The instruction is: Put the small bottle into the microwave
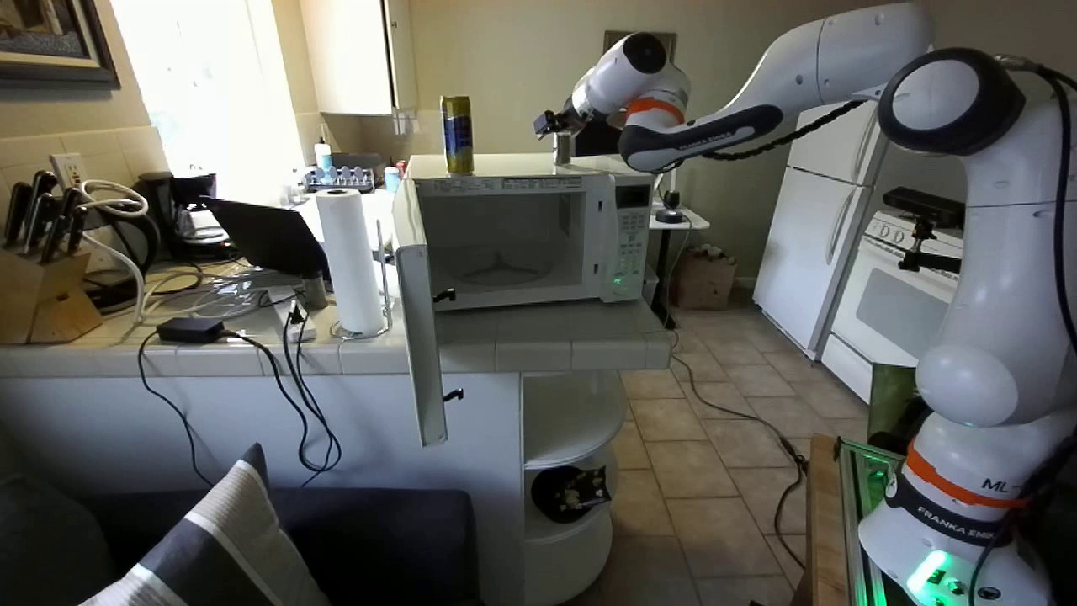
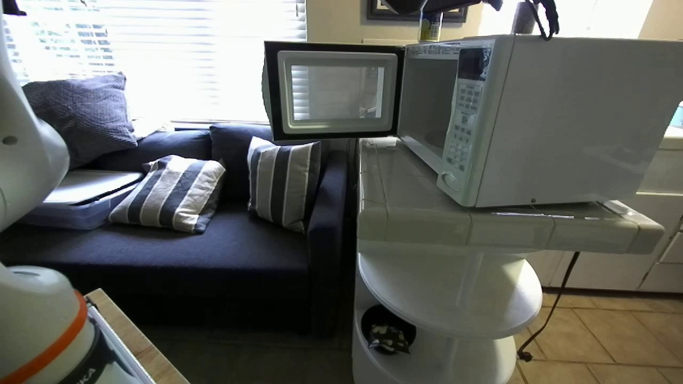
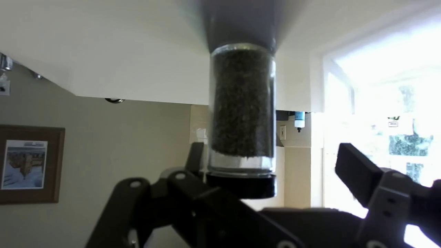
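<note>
At the counter's (image 1: 547, 355) end corner, the microwave (image 1: 522, 231) is standing open, the gripper (image 3: 276, 161) gaping wide above. Nearer one jaw, the small bottle (image 3: 242, 110) is standing upright on the microwave; uneven closing could be toppling it toward that edge.

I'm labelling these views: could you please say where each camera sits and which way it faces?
An exterior view: on the couch side, facing the open microwave; nearly the whole arm shows.
An exterior view: beside the robot's base, facing the microwave's control panel, window blinds beyond; arm parts show at left and top.
Wrist view: sits behind the open gripper, which shows, facing the small bottle; picture upside down.
The couch and microwave appear in both exterior views.
</note>
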`<move>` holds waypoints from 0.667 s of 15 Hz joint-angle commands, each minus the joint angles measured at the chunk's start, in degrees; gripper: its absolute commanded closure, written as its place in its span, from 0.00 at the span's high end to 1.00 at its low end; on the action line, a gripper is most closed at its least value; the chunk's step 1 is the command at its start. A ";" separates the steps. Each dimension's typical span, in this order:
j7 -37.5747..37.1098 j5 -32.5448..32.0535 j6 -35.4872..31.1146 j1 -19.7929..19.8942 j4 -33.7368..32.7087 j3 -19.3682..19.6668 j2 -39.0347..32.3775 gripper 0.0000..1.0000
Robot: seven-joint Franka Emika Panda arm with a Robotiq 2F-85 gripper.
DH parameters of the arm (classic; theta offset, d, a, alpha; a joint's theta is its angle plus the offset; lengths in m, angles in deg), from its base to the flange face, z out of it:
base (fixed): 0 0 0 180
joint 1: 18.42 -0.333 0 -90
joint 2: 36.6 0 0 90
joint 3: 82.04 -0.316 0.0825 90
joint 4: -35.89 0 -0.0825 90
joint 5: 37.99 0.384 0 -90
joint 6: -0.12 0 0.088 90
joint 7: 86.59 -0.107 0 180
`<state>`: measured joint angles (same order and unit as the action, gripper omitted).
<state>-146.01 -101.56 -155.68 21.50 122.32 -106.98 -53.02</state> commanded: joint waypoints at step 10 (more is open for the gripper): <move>-7.45 -0.88 11.97 -2.98 1.95 -0.13 4.79 0.25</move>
<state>-150.53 -104.00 -146.43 18.69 119.81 -106.60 -53.00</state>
